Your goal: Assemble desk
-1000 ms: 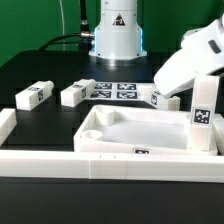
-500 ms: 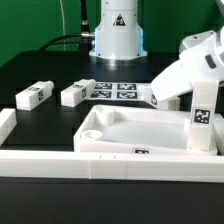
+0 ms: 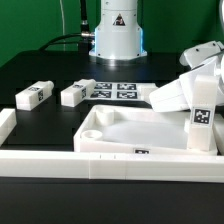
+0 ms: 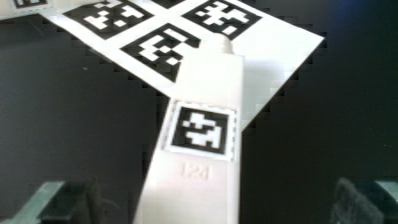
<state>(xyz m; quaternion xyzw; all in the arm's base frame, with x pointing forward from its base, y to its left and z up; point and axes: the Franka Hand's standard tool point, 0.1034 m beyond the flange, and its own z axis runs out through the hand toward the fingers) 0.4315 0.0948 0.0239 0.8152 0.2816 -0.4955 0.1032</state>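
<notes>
The desk top point(image 3: 118, 141) holds one upright leg point(image 3: 203, 119) in its corner.

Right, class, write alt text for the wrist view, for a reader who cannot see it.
A short white desk leg with a square black-and-white tag lies on the black table, framed between the open jaws, which do not touch it. Its far end reaches the marker board, whose printed tags fill the space beyond.

Marker board point(image 3: 115, 90) flat on black table point(image 3: 40, 70), white border rail point(image 3: 30, 160) at front
</notes>
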